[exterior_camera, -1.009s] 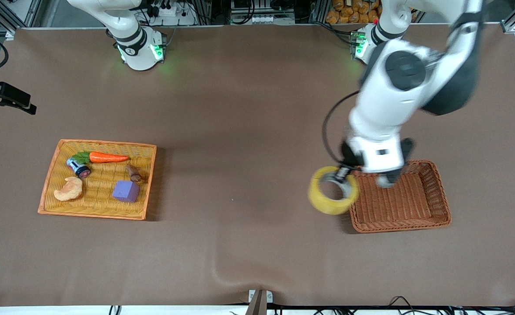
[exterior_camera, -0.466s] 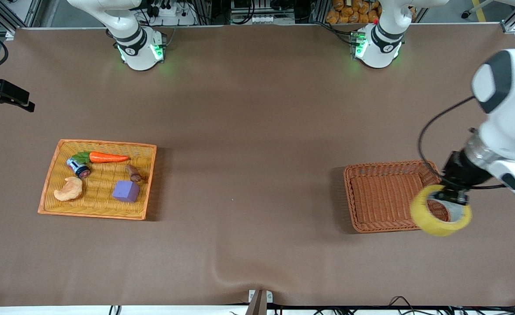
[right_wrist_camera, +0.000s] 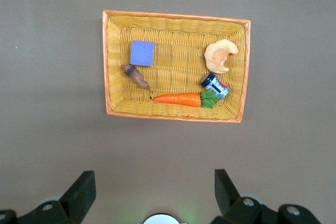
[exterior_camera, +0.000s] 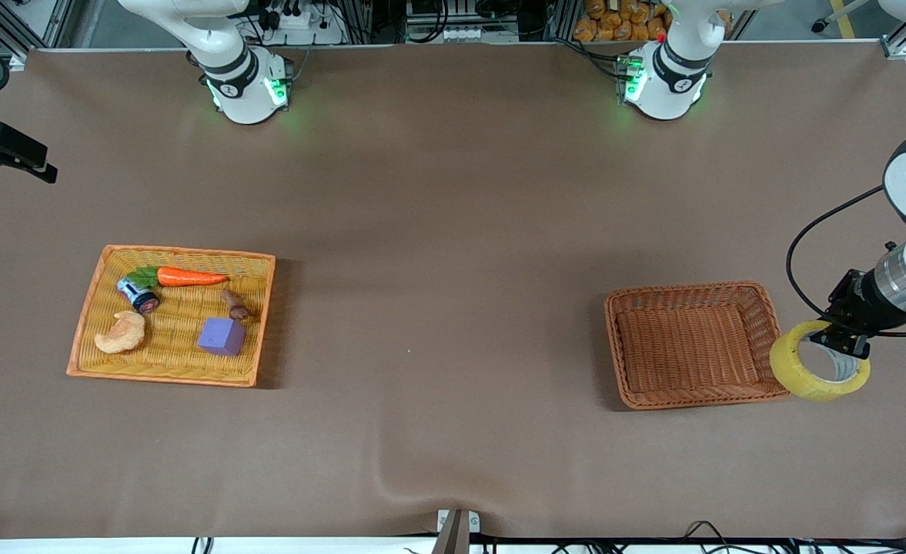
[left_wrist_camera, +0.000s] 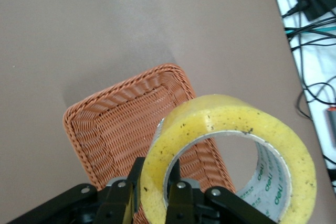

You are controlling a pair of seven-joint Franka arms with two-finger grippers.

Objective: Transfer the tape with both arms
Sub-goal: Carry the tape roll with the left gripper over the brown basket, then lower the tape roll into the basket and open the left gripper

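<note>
The tape [exterior_camera: 793, 375], a yellowish ring with a grey core, hangs in my left gripper [exterior_camera: 839, 343], over the table just beside the brown wicker basket [exterior_camera: 691, 292], at the left arm's end of the table. In the left wrist view my left gripper [left_wrist_camera: 155, 184] is shut on the wall of the tape [left_wrist_camera: 226, 116], one finger outside the ring and one inside, with the brown basket [left_wrist_camera: 115, 124] below. My right gripper [right_wrist_camera: 152, 192] is open and empty, high over the table above the yellow tray [right_wrist_camera: 176, 15]. It is at the left edge of the front view.
The yellow wicker tray [exterior_camera: 183, 252] toward the right arm's end holds a carrot [exterior_camera: 191, 277], a purple cube [exterior_camera: 222, 336], a croissant [exterior_camera: 122, 332] and small items. The brown basket is empty. The table's edge and cables [left_wrist_camera: 315, 30] lie close to the tape.
My left arm has swung with the tape from the basket's side toward the right arm, across the basket, to the table's left-arm end. The tray and basket have not moved.
</note>
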